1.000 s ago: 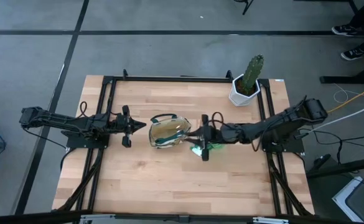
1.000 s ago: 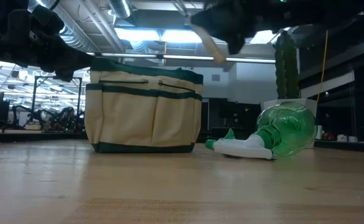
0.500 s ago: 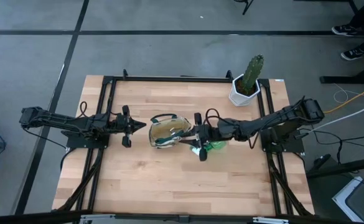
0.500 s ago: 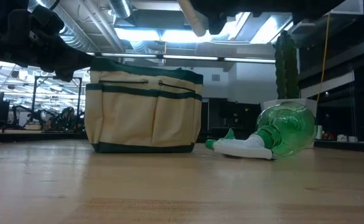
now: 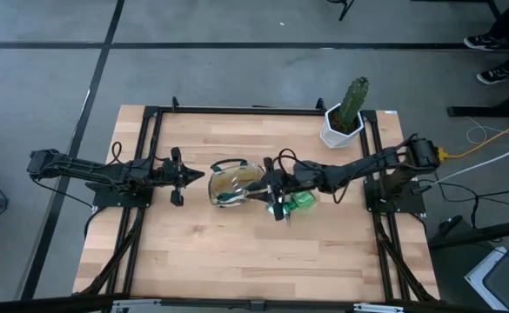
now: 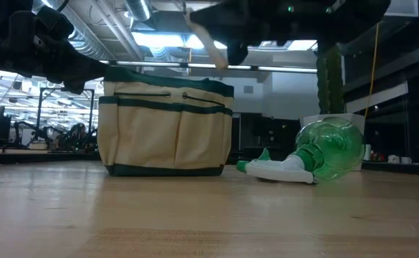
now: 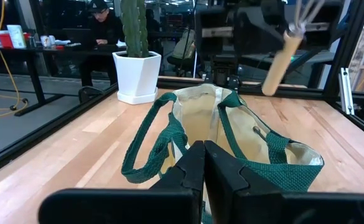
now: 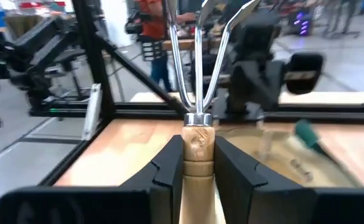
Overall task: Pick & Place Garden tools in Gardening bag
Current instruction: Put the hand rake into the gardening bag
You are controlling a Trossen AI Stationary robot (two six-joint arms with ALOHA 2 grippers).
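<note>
The beige gardening bag (image 5: 235,183) with green trim stands upright on the table's middle; it also shows in the low view (image 6: 166,129). My right gripper (image 5: 269,185) is shut on the garden fork (image 8: 197,93) above the bag's right end. The fork's pale handle (image 6: 205,39) hangs over the bag's rim. My left gripper (image 5: 197,176) is shut at the bag's left end. A green spray bottle (image 6: 324,150) lies on its side on the table, right of the bag. My left gripper comes level from the table's left and is shut at the left end of the bag's rim (image 7: 183,146). The green trim runs into the fingertips from both sides, and the fingers (image 7: 191,168) hide the place of contact. The bag stands on the table. My right gripper pinches the fork's wooden handle (image 8: 197,146) between its two fingers (image 8: 169,165), just below the metal collar. It comes level from the table's right. The fork is lifted clear and tilted, prongs (image 7: 303,12) up and the handle's free end (image 7: 270,87) hanging down.
A cactus in a white faceted pot (image 5: 343,122) stands at the table's far right corner. Black frame rails (image 5: 150,156) run along the table's left, right and far sides. Bare wood (image 5: 237,252) lies toward the near edge. People sit beyond the table (image 7: 104,25).
My right gripper has gone toward the table's left with the fork, from beside the spray bottle to above the bag's right end. The fork has stayed tilted in the hold and lifted clear.
</note>
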